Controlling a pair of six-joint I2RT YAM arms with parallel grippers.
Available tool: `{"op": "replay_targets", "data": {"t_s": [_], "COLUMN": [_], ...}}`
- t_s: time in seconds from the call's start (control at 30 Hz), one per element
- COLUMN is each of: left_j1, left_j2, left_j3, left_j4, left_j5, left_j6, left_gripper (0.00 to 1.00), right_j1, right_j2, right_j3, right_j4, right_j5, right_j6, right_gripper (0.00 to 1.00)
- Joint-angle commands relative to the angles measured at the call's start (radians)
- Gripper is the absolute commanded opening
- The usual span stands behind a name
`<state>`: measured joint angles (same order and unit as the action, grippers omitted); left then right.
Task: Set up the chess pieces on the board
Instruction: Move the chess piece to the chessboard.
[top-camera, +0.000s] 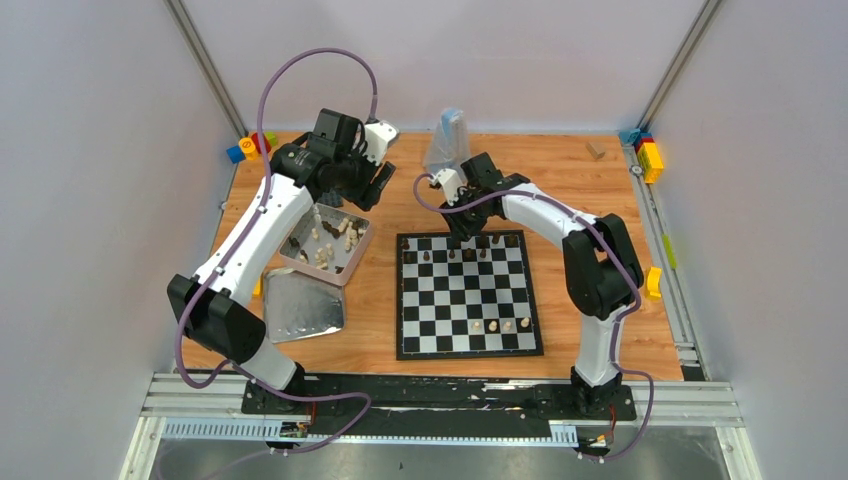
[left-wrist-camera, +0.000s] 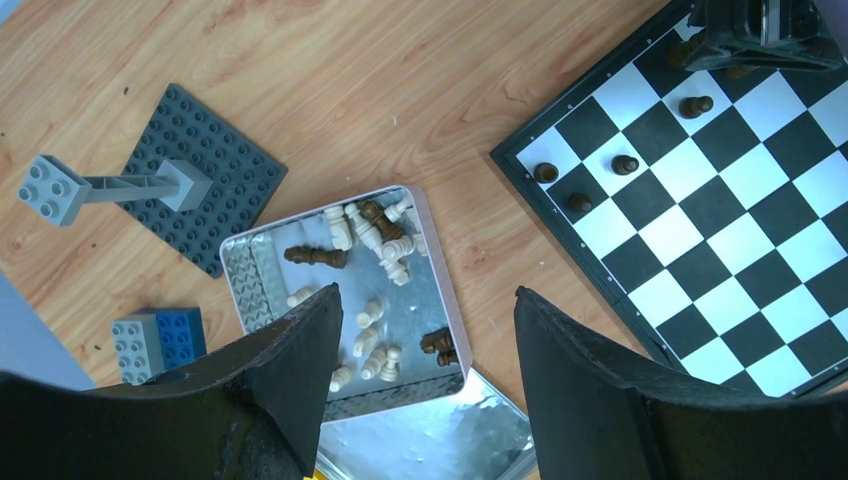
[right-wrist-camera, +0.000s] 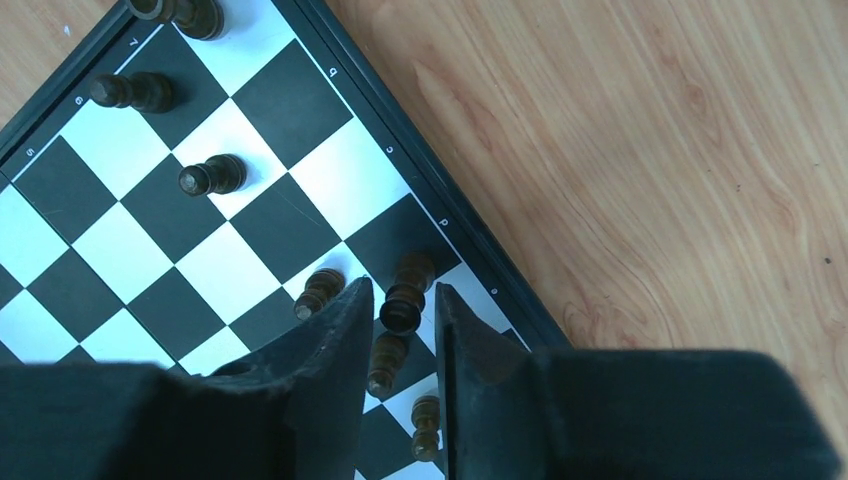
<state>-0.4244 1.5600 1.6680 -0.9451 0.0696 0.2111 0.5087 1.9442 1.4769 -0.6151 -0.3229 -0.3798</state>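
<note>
Right gripper is over the far edge of the board. Its jaws sit at a narrow gap around one dark piece on the edge rank. Can't tell whether the pads are actually touching it, so grip is unconfirmed.

Left gripper hangs above the tin, jaws wide and empty. Most of the loose pieces are in the tin, cream and dark mixed, lying on their sides. The board has a few dark ones on the far ranks and four cream ones on the near rank.

My read is that the right arm is seating or grabbing a back-rank dark piece. To do it well:
- Keep the piece upright and centred on its square.
- Three other dark pieces stand just beside the fingers, so move straight up and down with no sideways sweep.
- If releasing, open only enough to clear the piece.

For the left arm, go for a cream piece lying apart from the pile and pinch it across the stem.
</note>
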Motion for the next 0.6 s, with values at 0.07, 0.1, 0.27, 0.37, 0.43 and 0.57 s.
{"op": "replay_targets", "data": {"t_s": [0.07, 0.1, 0.27, 0.37, 0.43, 0.57], "left_j1": [0.007, 0.007, 0.007, 0.008, 0.009, 0.009], "left_j2": [-0.044, -0.043, -0.043, -0.042, -0.041, -0.04], "left_j3": [0.001, 0.001, 0.001, 0.0, -0.002, -0.004], "left_j4": [0.025, 0.024, 0.022, 0.022, 0.021, 0.021], "left_j5": [0.01, 0.01, 0.009, 0.008, 0.008, 0.008], "left_j6": [0.002, 0.002, 0.005, 0.007, 0.008, 0.009], "left_gripper": [0.72, 0.72, 0.73, 0.73, 0.73, 0.73], "right_j1": [0.004, 0.004, 0.001, -0.006, -0.009, -0.018], "right_j2": [-0.013, -0.018, -0.049, -0.062, -0.073, -0.084], "right_j3": [0.015, 0.012, -0.003, -0.016, -0.024, -0.04], "right_j4": [0.005, 0.005, 0.005, 0.005, 0.005, 0.005], "right_j5": [0.014, 0.019, 0.054, 0.069, 0.073, 0.07], "right_j6": [-0.013, -0.015, -0.025, -0.029, -0.03, -0.029], "right_gripper": [0.19, 0.16, 0.05, 0.01, 0.0, 0.0]}}
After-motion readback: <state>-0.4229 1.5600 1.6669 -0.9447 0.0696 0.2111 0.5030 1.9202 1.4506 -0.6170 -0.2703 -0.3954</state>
